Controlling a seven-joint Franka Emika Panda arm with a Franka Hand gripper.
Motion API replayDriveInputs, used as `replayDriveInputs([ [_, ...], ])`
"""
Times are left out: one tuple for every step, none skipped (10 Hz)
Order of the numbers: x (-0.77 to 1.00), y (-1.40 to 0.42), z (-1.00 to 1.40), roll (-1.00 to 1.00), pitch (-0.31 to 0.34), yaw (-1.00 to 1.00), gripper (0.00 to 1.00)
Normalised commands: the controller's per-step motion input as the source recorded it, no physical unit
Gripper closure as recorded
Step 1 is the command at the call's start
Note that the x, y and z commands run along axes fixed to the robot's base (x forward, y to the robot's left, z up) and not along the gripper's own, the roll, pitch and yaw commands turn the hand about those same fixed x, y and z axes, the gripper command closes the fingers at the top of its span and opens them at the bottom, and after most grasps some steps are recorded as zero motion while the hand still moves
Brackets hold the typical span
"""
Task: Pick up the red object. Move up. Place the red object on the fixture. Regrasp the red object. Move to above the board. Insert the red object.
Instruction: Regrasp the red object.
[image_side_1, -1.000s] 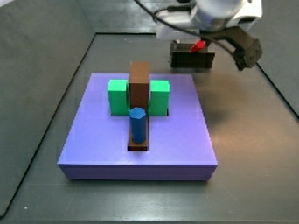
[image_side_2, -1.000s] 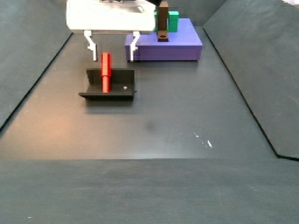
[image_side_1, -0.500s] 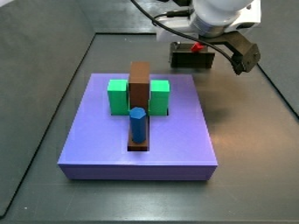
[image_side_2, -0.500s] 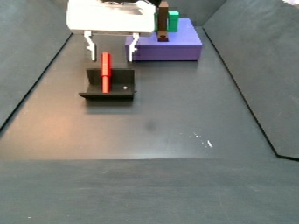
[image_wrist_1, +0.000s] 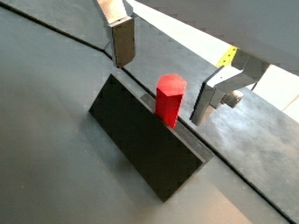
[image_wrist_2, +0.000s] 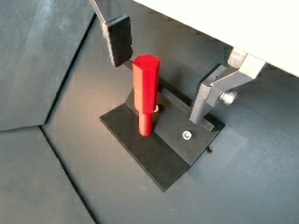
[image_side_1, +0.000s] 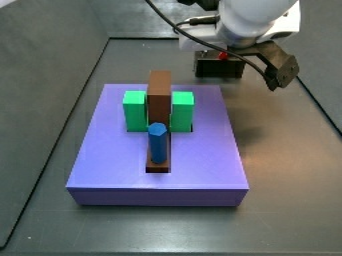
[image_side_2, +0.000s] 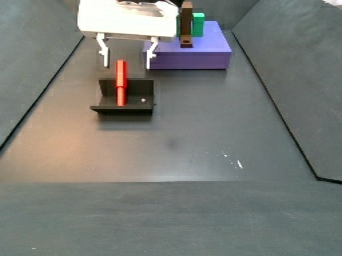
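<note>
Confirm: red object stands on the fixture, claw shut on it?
Not shut. In both wrist views the claw is open, fingers apart from the red object, straddling it from above. The red object does stand on the fixture.

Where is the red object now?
The red object stands on the fixture, leaning on its back wall, apart from the board. The open gripper is above it, a finger on each side, not touching.
</note>
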Motion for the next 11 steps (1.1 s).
replayDriveInputs([
  [0.08, 0.00, -0.07, 0.22, 0.000, 0.00, 0.00],
  [0.08, 0.00, -0.09, 0.24, 0.000, 0.00, 0.00],
  [0.07, 0.00, -0.11, 0.23, 0.000, 0.00, 0.00],
  [0.05, 0.00, -0.09, 0.17, 0.000, 0.00, 0.00],
  [0.00, 0.00, -0.07, 0.12, 0.000, 0.00, 0.00],
  [0.00, 0.00, -0.04, 0.06, 0.000, 0.02, 0.00],
  [0.00, 0.00, 0.00, 0.06, 0.000, 0.00, 0.00],
  [0.00, 0.00, 0.00, 0.00, 0.000, 0.00, 0.00],
  [0.00, 0.00, 0.00, 0.00, 0.000, 0.00, 1.00],
  [0.00, 0.00, 0.00, 0.00, 0.000, 0.00, 1.00],
  [0.00, 0.00, 0.00, 0.00, 0.000, 0.00, 1.00],
])
